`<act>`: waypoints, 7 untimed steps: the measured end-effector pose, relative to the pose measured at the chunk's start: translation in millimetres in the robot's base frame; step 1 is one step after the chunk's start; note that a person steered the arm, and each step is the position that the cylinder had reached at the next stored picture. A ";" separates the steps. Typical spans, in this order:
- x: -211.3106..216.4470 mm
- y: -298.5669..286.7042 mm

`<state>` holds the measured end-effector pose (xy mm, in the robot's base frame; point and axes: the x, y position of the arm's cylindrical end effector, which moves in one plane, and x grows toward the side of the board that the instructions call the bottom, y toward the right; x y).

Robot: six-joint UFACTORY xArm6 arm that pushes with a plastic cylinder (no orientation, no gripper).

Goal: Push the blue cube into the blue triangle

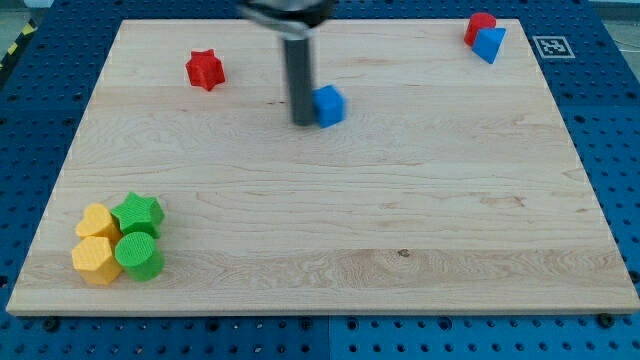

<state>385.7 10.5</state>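
Note:
The blue cube [329, 105] lies on the wooden board in the upper middle of the view. My tip [302, 122] stands right at the cube's left side, touching or nearly touching it. The blue triangle [490, 44] lies at the view's top right corner of the board, with a red block [479, 27] pressed against its upper left side. The cube and the triangle are far apart.
A red star [205, 69] lies at the upper left. At the bottom left a cluster holds a green star [138, 213], a green cylinder [139, 257] and two yellow blocks [97, 222] [96, 259]. The board's edge [320, 313] borders a blue pegboard.

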 end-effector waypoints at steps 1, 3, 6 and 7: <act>-12.7 37.0; -8.4 69.7; -3.2 134.3; 3.7 78.4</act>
<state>389.4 89.0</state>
